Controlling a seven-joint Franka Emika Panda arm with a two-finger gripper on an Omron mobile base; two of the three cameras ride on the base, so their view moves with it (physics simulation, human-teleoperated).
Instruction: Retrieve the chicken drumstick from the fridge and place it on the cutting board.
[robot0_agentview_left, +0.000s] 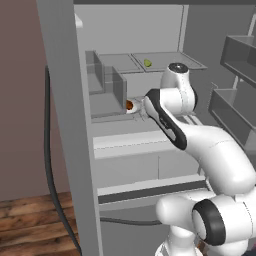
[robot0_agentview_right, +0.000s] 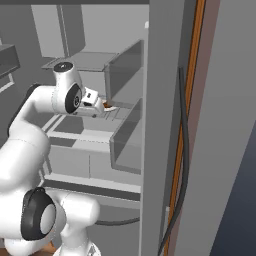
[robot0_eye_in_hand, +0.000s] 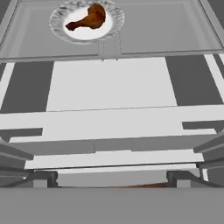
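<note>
While the arm reaches into the open fridge (robot0_agentview_left: 135, 40), the chicken drumstick (robot0_eye_in_hand: 89, 18) lies on a pale round plate (robot0_eye_in_hand: 59, 22) on a middle shelf. It is glossy and reddish-brown, plump at one end and tapering to a thin, darker tip that points toward the left of the hand view. In the left base view it shows as a small brown-orange spot (robot0_agentview_left: 129, 105) just left of the robot's wrist; in the right base view a sliver of it (robot0_agentview_right: 106, 105) peeks out just past the hand.

The tool (robot0_eye_in_hand: 111, 177) stands well short of the meat, its two dark fingertips (robot0_eye_in_hand: 43, 178) far apart at the bottom corners of the hand view, with nothing between them. It has hold of nothing.

The plate sits near the front of the shelf, whose raised front lip (robot0_eye_in_hand: 109, 56) crosses between the plate and the tool. In front of that lip lie broad pale and dark grey flat bands of shelf and drawer fronts. An upright grey divider (robot0_agentview_left: 118, 86) rises just left of the drumstick in the left base view, and the fridge's side wall (robot0_agentview_left: 65, 125) stands further left. On the shelf above, a small yellow-green fruit (robot0_agentview_left: 148, 63) rests well apart from the meat. Door bins (robot0_agentview_left: 235, 107) hang on the right, beside the arm's elbow.
</note>
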